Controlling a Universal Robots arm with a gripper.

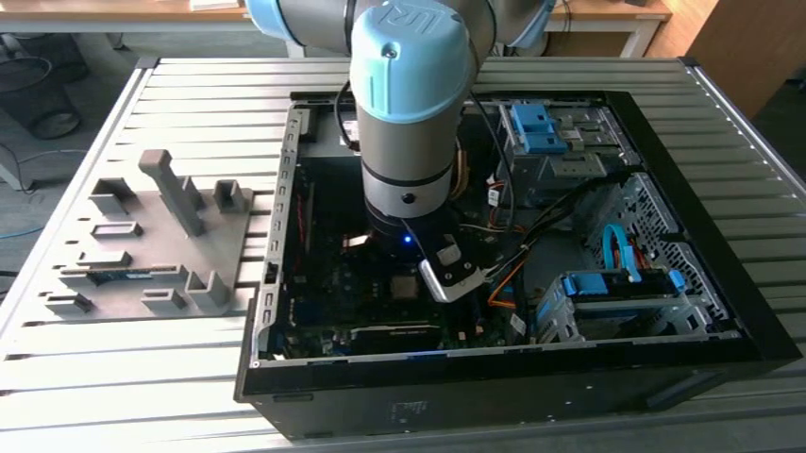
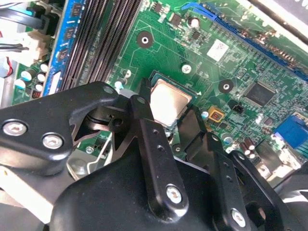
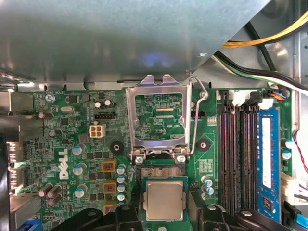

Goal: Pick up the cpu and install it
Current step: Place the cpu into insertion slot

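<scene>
Small square cpu [image 3: 165, 200]: matt silver-grey metal face. Green circuit board [image 2: 159, 57]: glossy. Black hand [image 2: 165, 109]: smooth matt. Socket frame [image 3: 159, 87]: shiny metal.

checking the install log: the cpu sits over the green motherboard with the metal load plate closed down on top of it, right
Not quite. The metal load plate is swung open and stands clear of the cpu, whose silvery face is uncovered, as the first wrist view shows. The rest stands: the cpu sits over the green motherboard.
</scene>
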